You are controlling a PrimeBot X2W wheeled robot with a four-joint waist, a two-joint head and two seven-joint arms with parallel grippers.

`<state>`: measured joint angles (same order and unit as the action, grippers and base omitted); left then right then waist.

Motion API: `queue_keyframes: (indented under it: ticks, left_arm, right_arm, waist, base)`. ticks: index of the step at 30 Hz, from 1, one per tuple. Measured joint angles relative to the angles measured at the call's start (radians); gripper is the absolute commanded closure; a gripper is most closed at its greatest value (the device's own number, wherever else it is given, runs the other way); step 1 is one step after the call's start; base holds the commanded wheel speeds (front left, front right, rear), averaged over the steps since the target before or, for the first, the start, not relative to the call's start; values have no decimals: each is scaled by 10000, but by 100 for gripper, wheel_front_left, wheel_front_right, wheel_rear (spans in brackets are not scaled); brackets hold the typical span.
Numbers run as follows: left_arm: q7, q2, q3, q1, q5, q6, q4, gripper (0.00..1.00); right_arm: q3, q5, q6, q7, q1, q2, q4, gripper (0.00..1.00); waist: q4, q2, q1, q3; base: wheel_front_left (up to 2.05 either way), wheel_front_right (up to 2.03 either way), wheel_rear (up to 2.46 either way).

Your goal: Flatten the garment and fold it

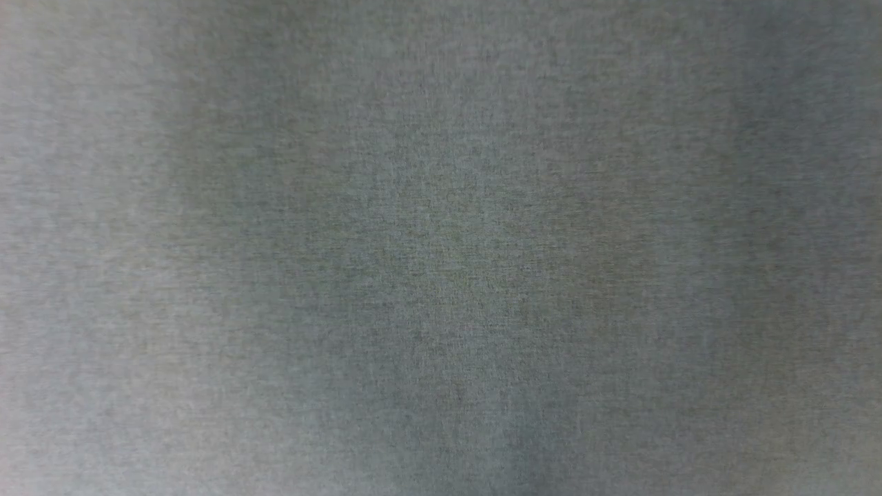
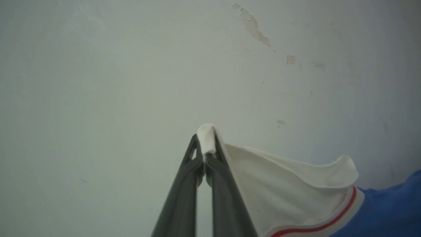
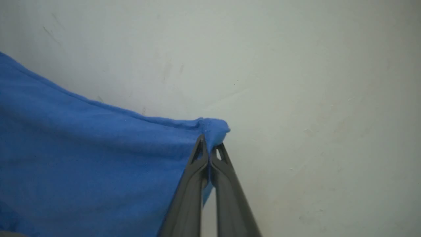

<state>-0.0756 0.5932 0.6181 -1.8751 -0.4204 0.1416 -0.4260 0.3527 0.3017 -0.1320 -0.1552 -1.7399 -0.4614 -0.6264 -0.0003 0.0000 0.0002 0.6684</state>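
Grey woven-looking surface [image 1: 441, 248], blurred, across head view. Pale painted surface [image 2: 98, 82] behind in both wrist views. Blue garment [image 3: 82, 164] at left of right wrist view, top corner pinched in closed right gripper [image 3: 210, 148]. White sleeve end [image 2: 286, 184] at lower right of left wrist view, clamped by closed left gripper [image 2: 205, 144].
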Motion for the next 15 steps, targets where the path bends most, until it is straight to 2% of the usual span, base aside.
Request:
queue_keyframes:
  ticks: [8,12,15]
  left_arm:
    - [-872,-219,311,906,-387,-754,56,100]
    - [-886,-52,529,1788,-765,-1221,938,100]
    - [-775,324,600,2695,-1289,-1505,1992,100]
  right_arm:
    - [1103,897,0,888,600,-1022,-56,100]
    - [1659,1912,-8,1137,1366,-1839,949,100]
    - [1749,2765,-8,1221,2185,-2602,2031,100]
  waist:
    - [-54,0,1,931]
    - [69,0,-1,1003]
    - [168,0,-2,890]
  base:
    - [0,0,0]
    - [0,0,0]
    - [0,0,0]
